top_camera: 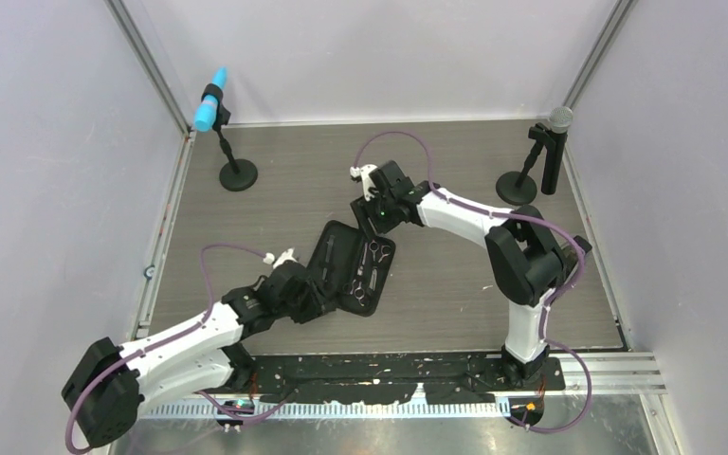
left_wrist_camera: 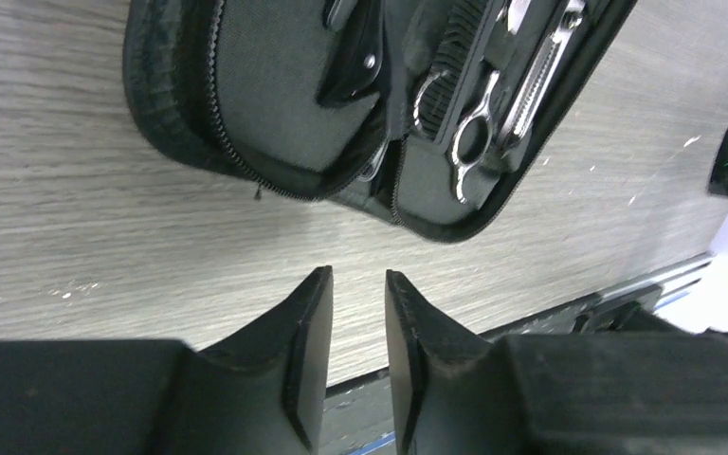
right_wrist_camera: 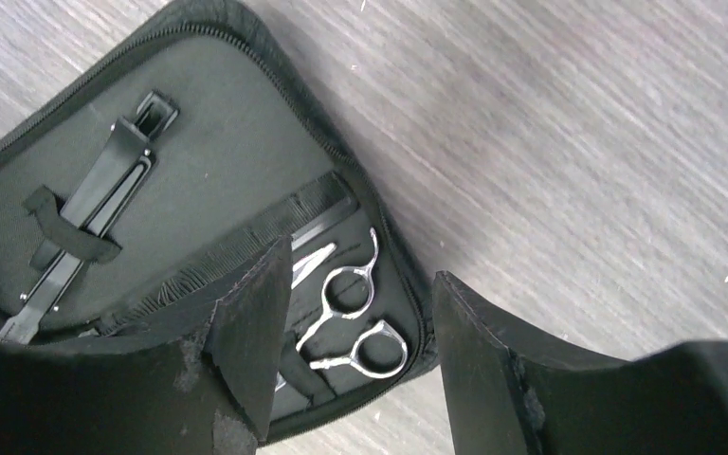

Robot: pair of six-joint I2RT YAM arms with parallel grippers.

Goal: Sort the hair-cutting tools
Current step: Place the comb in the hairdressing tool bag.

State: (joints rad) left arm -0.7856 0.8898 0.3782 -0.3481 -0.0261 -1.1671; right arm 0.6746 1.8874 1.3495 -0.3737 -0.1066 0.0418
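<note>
- The zip case point(right_wrist_camera: 199, 123) lies open on the wooden table point(right_wrist_camera: 578, 142), between the two arms, with the hair-cutting tools inside it.
- Silver scissors point(right_wrist_camera: 351, 318) sit in the right half, ring handles toward the case's edge, and the black comb point(right_wrist_camera: 275, 237) is just beside them.
- A second silver tool lies alongside, probably the other scissors, though it is partly hidden.
- A slim black clip point(right_wrist_camera: 85, 223) is tucked under an elastic strap in the left half.
- The scissors look stiff, thin and slick, lying flat on the lining, so the ring handles offer the best hold.
- The comb is light and may flex, and the clip would have to slide out from under its strap.
- The right gripper point(right_wrist_camera: 360, 265) hovers over the scissors, fingers wide apart and empty.
- The left gripper point(left_wrist_camera: 357, 275) is over bare table near the case, fingers slightly apart and holding nothing.
- No brand or writing is readable.
</note>
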